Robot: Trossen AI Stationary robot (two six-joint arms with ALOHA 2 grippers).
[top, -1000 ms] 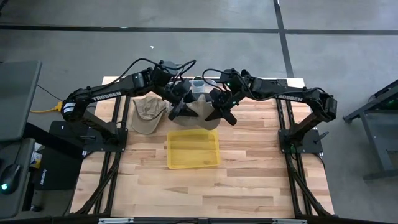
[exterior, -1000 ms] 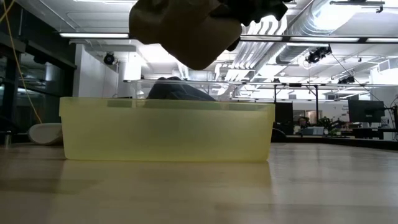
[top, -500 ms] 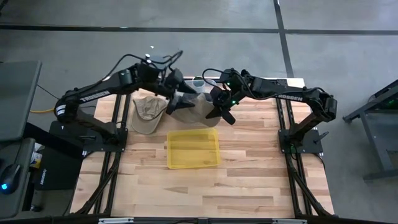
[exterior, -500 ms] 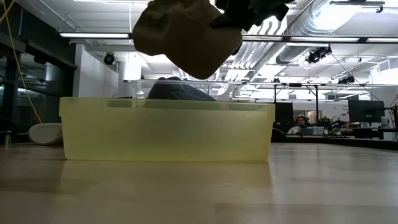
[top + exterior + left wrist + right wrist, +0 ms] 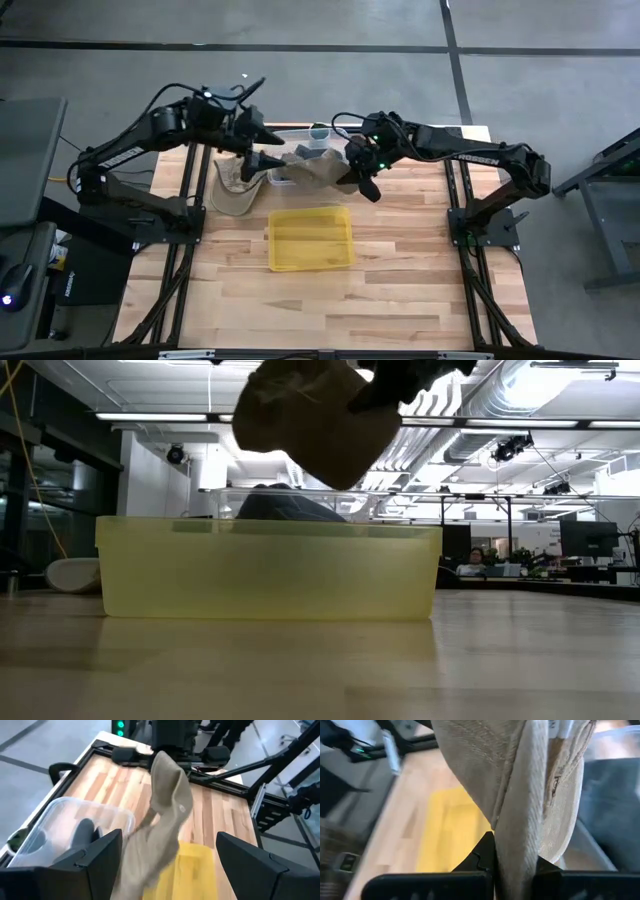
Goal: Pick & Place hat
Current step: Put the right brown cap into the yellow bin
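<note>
A: Which step is this?

B: Carry. Right tool [image 5: 352, 176] is clenched on the tan hat [image 5: 318, 172], aloft near the desk's far edge; left tool [image 5: 268, 160] hangs released. Next: lower into the yellow bin [image 5: 311, 239].

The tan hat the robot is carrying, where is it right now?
In the high view, the tan hat hangs pinched in the right gripper above the table's far middle, between the clear bin and yellow tray.

Beige hat [image 5: 318, 172]; translucent yellow bin [image 5: 311, 239]; pale striped wood table [image 5: 400, 290].
</note>
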